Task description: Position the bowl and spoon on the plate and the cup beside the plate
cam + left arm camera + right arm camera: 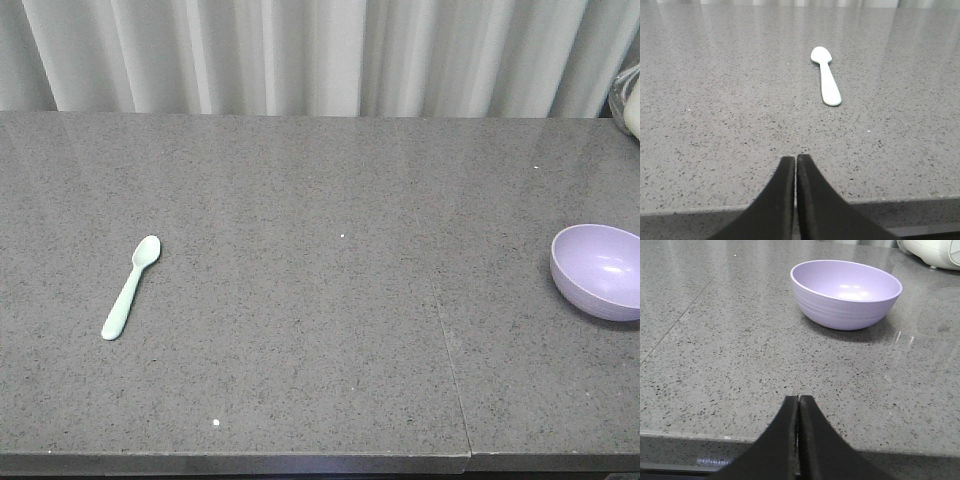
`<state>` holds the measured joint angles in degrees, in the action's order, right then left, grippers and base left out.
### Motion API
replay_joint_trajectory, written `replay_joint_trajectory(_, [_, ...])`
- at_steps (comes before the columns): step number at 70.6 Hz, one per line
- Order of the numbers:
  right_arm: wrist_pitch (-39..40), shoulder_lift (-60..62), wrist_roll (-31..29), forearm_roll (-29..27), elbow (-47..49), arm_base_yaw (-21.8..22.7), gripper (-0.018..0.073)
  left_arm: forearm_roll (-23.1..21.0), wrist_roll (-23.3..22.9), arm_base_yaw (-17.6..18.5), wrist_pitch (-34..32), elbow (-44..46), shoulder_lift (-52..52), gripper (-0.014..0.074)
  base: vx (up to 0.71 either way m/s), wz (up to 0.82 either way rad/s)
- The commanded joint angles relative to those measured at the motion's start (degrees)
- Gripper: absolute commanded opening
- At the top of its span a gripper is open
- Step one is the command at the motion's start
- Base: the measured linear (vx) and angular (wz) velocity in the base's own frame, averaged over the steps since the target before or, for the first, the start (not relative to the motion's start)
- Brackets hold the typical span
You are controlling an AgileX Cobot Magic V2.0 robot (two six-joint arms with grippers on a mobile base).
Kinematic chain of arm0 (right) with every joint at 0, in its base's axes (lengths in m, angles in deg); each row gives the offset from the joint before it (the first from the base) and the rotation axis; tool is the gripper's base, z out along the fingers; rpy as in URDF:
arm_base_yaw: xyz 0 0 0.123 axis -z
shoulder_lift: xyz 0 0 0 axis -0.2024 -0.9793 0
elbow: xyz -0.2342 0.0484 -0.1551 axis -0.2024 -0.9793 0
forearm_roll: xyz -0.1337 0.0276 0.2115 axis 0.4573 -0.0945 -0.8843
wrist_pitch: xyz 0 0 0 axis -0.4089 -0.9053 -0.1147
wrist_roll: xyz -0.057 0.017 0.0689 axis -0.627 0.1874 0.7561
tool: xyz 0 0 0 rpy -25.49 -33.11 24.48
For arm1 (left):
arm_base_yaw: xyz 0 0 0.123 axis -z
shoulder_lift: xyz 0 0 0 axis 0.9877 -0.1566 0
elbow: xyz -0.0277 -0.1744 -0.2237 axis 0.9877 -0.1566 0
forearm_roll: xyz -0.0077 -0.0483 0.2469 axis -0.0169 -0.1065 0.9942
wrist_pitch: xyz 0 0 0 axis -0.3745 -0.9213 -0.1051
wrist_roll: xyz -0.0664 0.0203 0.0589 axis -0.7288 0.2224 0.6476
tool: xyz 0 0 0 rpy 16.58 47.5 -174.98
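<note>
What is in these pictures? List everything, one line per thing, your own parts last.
spoon: one, pale mint green, lying flat on the left part of the countertop, bowl end towards the curtain.
bowl: one, lavender, upright and empty, at the right edge of the front view, partly cut off by the frame.
countertop: one, speckled grey stone with a seam right of centre.
curtain: one, white, pleated, behind the countertop.
white rounded object: one, at the far right corner, mostly out of frame; cannot tell what it is.
left claw: one, black, shut, empty, short of the spoon.
right claw: one, black, shut, empty, short of the bowl.
</note>
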<state>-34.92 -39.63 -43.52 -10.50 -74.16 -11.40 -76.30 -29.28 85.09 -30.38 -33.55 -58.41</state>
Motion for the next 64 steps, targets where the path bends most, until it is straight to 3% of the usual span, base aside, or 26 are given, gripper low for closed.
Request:
replay_joint_trajectory(1, [3.9, -0.11, -0.63, 0.41, 0.06, 0.12, -0.0003, -0.04, -0.14, 0.03, -4.23, 1.56, 0.33, -0.0006, 0.0, 0.0])
replay_joint_trajectory(64, [3.9, -0.11, -1.04, 3.54, 0.06, 0.12, -0.0003, -0.04, -0.14, 0.03, -4.23, 1.56, 0.33, -0.0006, 0.0, 0.0])
